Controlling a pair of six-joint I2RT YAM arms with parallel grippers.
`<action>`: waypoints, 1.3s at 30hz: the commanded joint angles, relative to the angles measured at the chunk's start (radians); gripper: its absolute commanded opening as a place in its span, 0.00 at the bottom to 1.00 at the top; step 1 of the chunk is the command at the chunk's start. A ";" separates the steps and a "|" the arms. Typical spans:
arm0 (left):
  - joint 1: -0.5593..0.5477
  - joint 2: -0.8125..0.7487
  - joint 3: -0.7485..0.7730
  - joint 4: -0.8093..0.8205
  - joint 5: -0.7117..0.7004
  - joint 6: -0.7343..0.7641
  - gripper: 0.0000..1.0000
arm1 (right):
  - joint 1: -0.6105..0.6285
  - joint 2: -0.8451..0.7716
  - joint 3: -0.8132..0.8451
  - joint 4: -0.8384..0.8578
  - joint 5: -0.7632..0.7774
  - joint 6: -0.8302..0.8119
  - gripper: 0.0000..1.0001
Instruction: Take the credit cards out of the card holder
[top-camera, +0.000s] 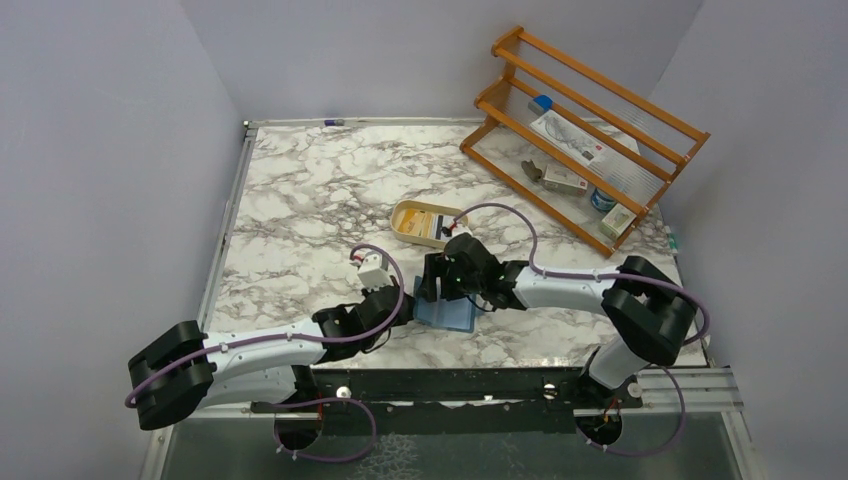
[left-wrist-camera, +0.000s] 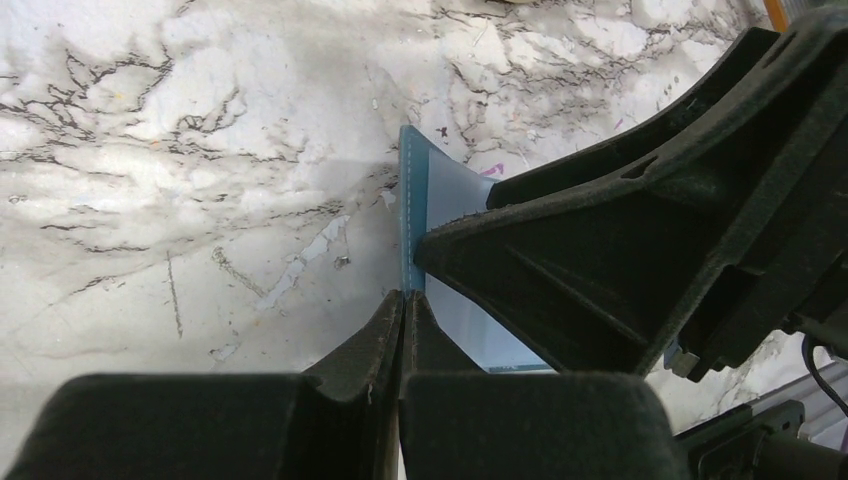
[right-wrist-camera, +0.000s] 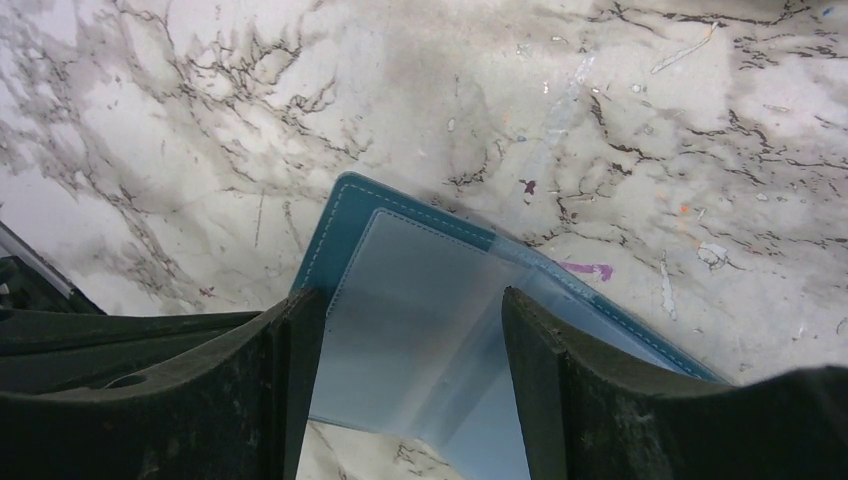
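Note:
The teal-blue card holder (top-camera: 456, 318) lies open on the marble table between the two arms. My left gripper (top-camera: 408, 302) is shut on its left teal edge (left-wrist-camera: 411, 200), pinching it at the fingertips (left-wrist-camera: 405, 293). My right gripper (top-camera: 437, 290) is open, low over the holder, its fingers astride a pale clear inner pocket (right-wrist-camera: 400, 290). The holder's teal stitched cover (right-wrist-camera: 345, 212) shows round that pocket. No card shows in the pockets. Credit cards (top-camera: 432, 226), one yellow-orange and one pale with a dark stripe, lie in the tan dish just beyond the right gripper.
The tan oval dish (top-camera: 400, 214) sits mid-table behind the holder. An orange wooden rack (top-camera: 580, 130) with small packets stands at the back right. Grey walls close in both sides. A metal rail (top-camera: 450, 385) runs along the near edge.

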 joint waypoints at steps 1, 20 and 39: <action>-0.010 -0.022 -0.005 -0.006 -0.034 -0.007 0.00 | 0.009 0.043 0.000 0.016 0.018 0.011 0.70; -0.015 -0.033 -0.018 -0.018 -0.051 -0.013 0.00 | 0.060 0.133 0.053 -0.098 0.128 -0.041 0.70; -0.016 -0.034 -0.030 -0.024 -0.066 -0.017 0.00 | 0.085 0.068 0.002 -0.189 0.208 -0.076 0.70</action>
